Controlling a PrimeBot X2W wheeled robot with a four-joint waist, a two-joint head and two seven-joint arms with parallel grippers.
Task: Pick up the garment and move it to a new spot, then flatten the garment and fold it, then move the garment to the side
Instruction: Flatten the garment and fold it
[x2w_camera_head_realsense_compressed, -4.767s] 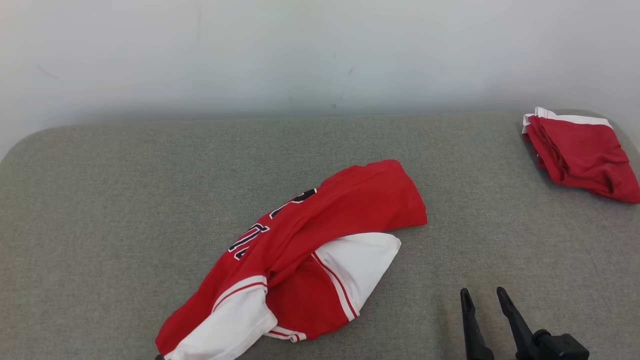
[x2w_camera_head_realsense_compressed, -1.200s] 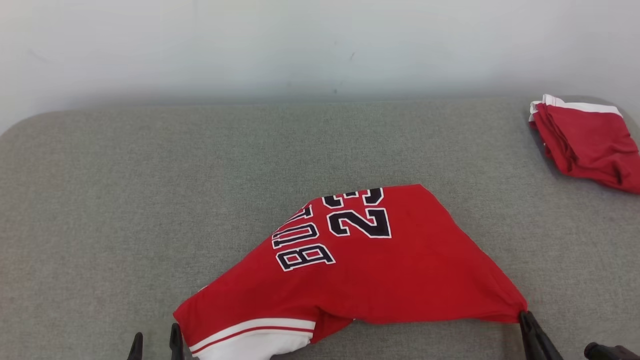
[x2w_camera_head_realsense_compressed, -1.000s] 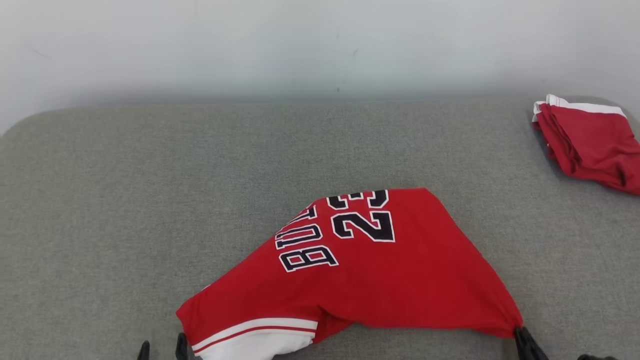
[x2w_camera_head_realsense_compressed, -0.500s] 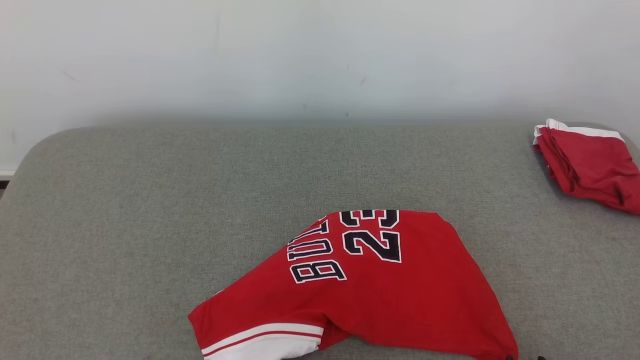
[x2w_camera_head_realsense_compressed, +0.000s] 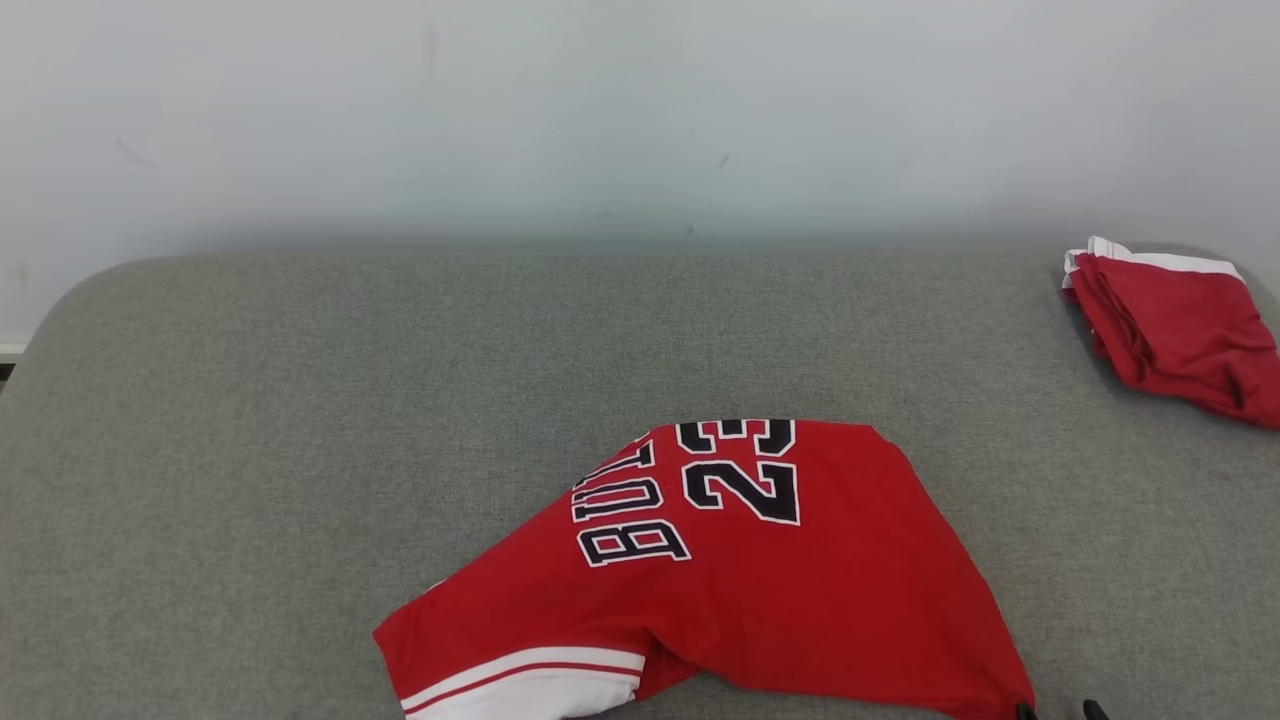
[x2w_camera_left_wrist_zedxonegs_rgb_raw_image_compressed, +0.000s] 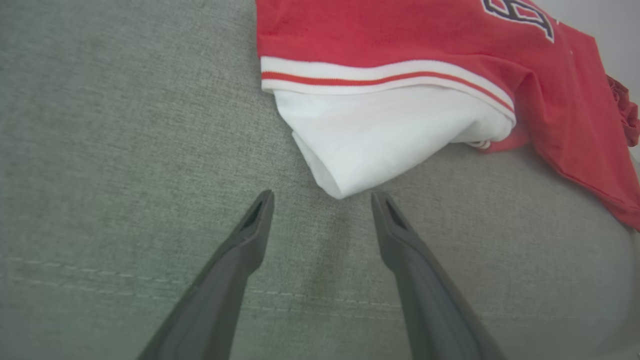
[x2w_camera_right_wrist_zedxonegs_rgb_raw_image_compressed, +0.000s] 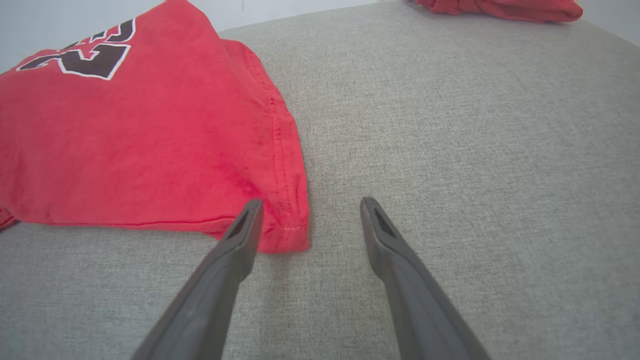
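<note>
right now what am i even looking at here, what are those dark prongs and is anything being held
These are three camera views from a two-armed robot. One camera sits on its head, looking down at a grey padded surface. The other two sit on its wrists, each looking along that arm's own two dark fingers: those are the prongs. A red jersey with dark lettering and white trim lies crumpled on the surface; a second red garment lies folded at the far right. The left gripper is open just short of the jersey's white part. The right gripper is open at the jersey's red corner. Nothing is held.
</note>
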